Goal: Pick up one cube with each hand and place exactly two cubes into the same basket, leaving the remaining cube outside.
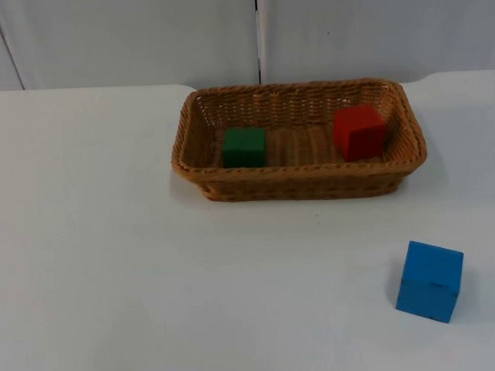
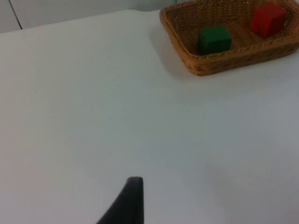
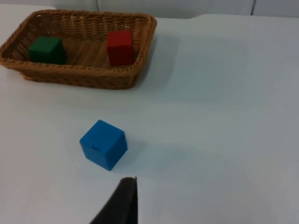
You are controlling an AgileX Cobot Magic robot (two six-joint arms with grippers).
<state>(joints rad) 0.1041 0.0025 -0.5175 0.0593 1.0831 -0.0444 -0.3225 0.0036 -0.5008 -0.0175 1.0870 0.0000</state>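
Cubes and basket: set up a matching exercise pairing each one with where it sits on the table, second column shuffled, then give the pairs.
Column one:
1. green cube
2. red cube
3. blue cube
4. wicker basket

Column two:
A. on the bare table, outside the basket, towards the right arm's side
B. inside the basket, at its left end
C. on the table near the grey wall, holding two cubes
D. inside the basket, at its right end

Pairs: 1-B, 2-D, 3-A, 4-C

Black, tapered fingertip [image 2: 131, 198] per hand.
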